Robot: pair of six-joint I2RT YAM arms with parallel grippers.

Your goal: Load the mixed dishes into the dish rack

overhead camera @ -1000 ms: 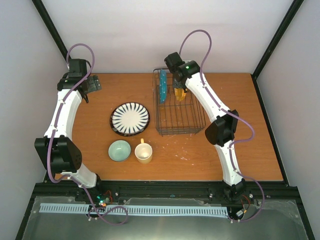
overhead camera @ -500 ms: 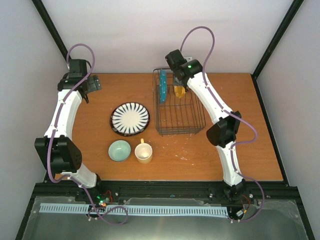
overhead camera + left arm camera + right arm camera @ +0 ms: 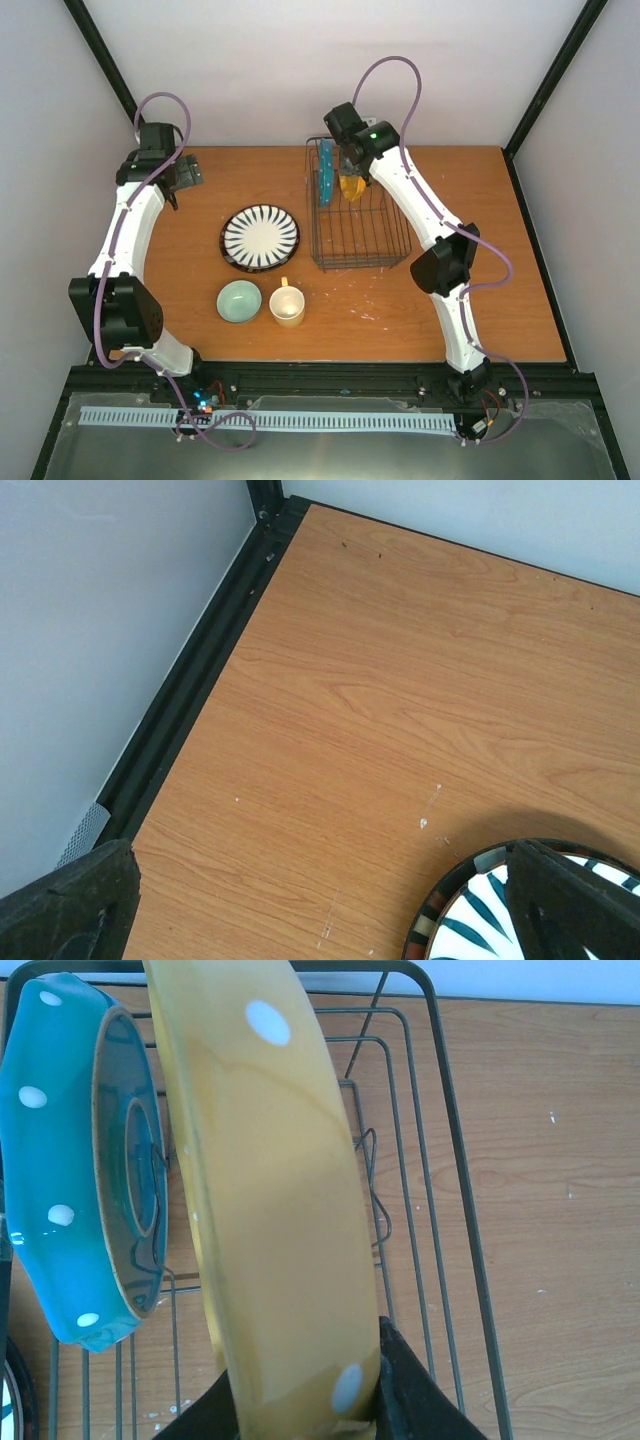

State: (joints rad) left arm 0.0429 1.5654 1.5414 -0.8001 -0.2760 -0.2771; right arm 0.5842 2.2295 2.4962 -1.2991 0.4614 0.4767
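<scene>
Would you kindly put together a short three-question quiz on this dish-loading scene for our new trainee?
1. True or false: the striped plate, the mint bowl and the mug all sit on the table, outside the dish rack.
2. What does the right gripper hold? A. the mug. B. the yellow plate. C. the mint bowl.
3. Which dish stands on edge inside the dish rack, held by no gripper?

Key: 1. True. 2. B. 3. The teal dotted plate.
</scene>
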